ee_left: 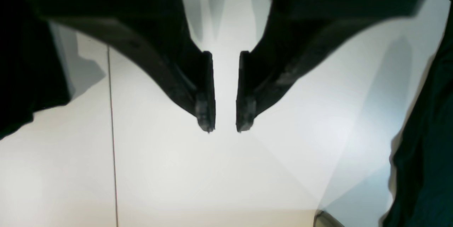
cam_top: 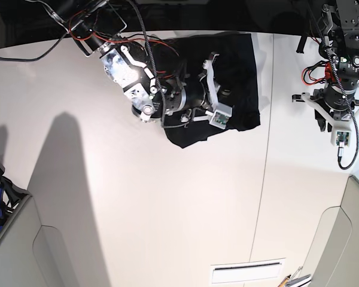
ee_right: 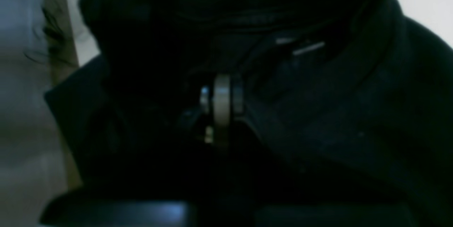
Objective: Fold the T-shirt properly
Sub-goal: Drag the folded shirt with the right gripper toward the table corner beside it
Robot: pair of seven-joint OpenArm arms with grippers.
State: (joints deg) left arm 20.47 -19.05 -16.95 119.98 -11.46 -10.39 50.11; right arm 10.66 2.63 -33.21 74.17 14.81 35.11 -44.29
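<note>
The black T-shirt [cam_top: 239,66] lies bunched at the back middle of the white table [cam_top: 167,197]. My right gripper [cam_top: 226,91] reaches over it from the left. In the right wrist view dark folds of the T-shirt [ee_right: 336,113] fill the frame and wrap around the gripper, which is shut on the fabric, with its fingertips hidden. A small pale label [ee_right: 306,47] shows in the folds. My left gripper [ee_left: 225,128] hangs over bare table at the right, open by a narrow gap with nothing between its fingers. An edge of the T-shirt [ee_left: 21,78] shows at that view's left.
A table seam [cam_top: 268,149] runs front to back between the arms. A white slotted plate [cam_top: 248,274] sits at the front edge. Grey panels [cam_top: 15,245] stand at both front corners. A dark shape [ee_left: 431,131] borders the left wrist view's right side.
</note>
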